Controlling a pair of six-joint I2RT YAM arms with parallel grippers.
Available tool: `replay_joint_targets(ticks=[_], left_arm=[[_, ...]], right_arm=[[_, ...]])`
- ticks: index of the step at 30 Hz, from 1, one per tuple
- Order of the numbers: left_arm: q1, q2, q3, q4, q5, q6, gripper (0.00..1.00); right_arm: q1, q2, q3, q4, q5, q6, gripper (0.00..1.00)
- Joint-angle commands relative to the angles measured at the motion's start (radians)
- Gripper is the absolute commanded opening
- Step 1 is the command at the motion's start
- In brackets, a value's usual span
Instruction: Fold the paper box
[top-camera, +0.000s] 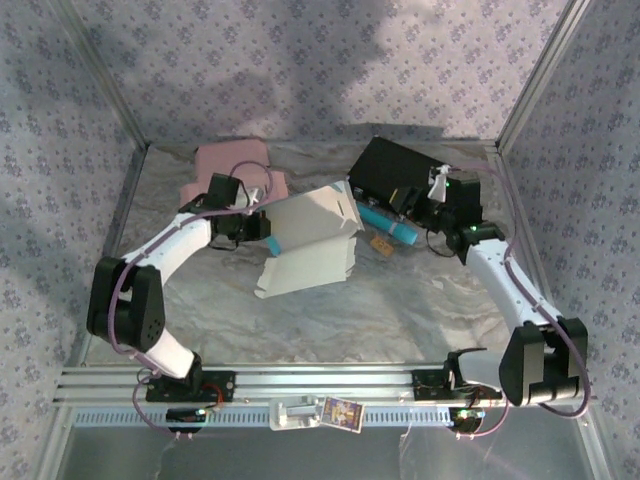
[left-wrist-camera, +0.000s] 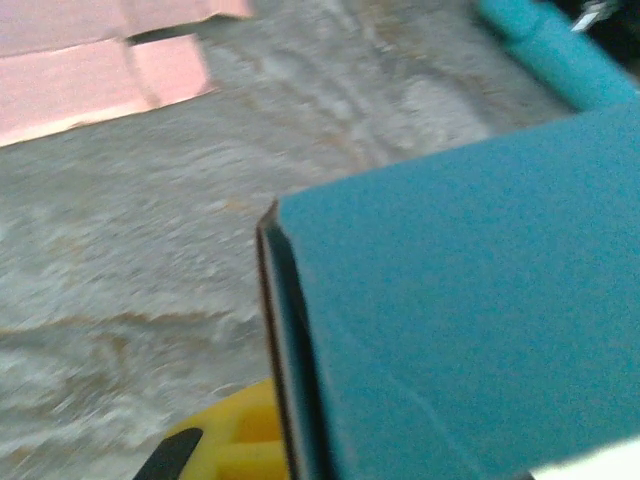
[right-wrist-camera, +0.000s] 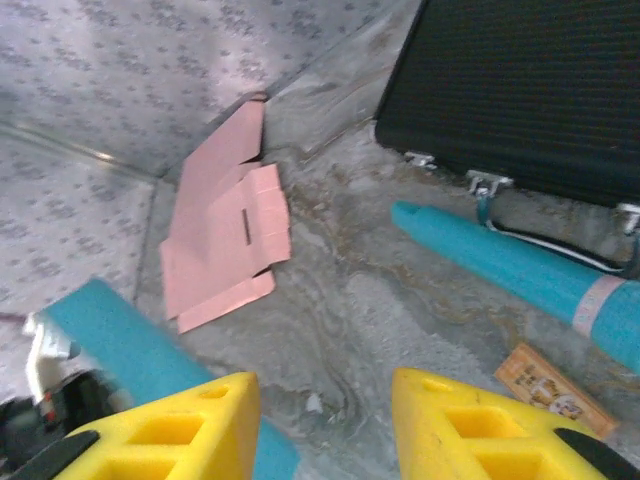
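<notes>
The paper box (top-camera: 312, 235) lies partly folded in the middle of the table, white on one side. Its other side is a teal panel (left-wrist-camera: 460, 300) in the left wrist view. My left gripper (top-camera: 262, 226) is shut on the box's left edge. One yellow finger (left-wrist-camera: 225, 440) shows beside the panel edge and the other is hidden behind the panel. My right gripper (top-camera: 405, 205) hovers to the right of the box, near the black case. In its own view the right gripper (right-wrist-camera: 322, 385) is open over bare table, and the box's teal edge (right-wrist-camera: 130, 345) lies to its left.
A black case (top-camera: 388, 170) stands at the back right, with a teal roll (top-camera: 392, 227) and a small orange card (top-camera: 380, 243) in front of it. A flat pink cardboard blank (top-camera: 235, 168) lies at the back left. Patterned walls close in the table.
</notes>
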Motion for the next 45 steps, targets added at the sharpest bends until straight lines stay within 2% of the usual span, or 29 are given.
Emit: replay_joint_targets(ticks=[1,4,9,22,25,37,45], left_arm=[[0.017,0.064,0.086,0.07,0.256,0.077,0.0],[0.03,0.15,0.17,0.05,0.329,0.096,0.0],[0.029,0.254,0.294,-0.017,0.364,0.127,0.0],[0.02,0.291,0.343,-0.097,0.366,0.158,0.0],[0.018,0.289,0.345,-0.106,0.362,0.159,0.0],[0.0,0.271,0.359,-0.132,0.319,0.156,0.0],[-0.001,0.247,0.35,-0.139,0.31,0.161,0.0]], right_arm=[[-0.026,0.079,0.041,0.09,-0.303,-0.027,0.41],[-0.036,0.131,0.102,0.122,-0.387,-0.027,0.42],[-0.031,0.174,0.183,0.093,-0.461,-0.078,0.43],[0.027,0.191,0.248,-0.049,-0.441,-0.213,0.44],[0.048,0.201,0.311,-0.098,-0.437,-0.252,0.44],[0.121,0.219,0.37,-0.245,-0.302,-0.389,0.46],[0.181,0.249,0.436,-0.377,-0.136,-0.514,0.45]])
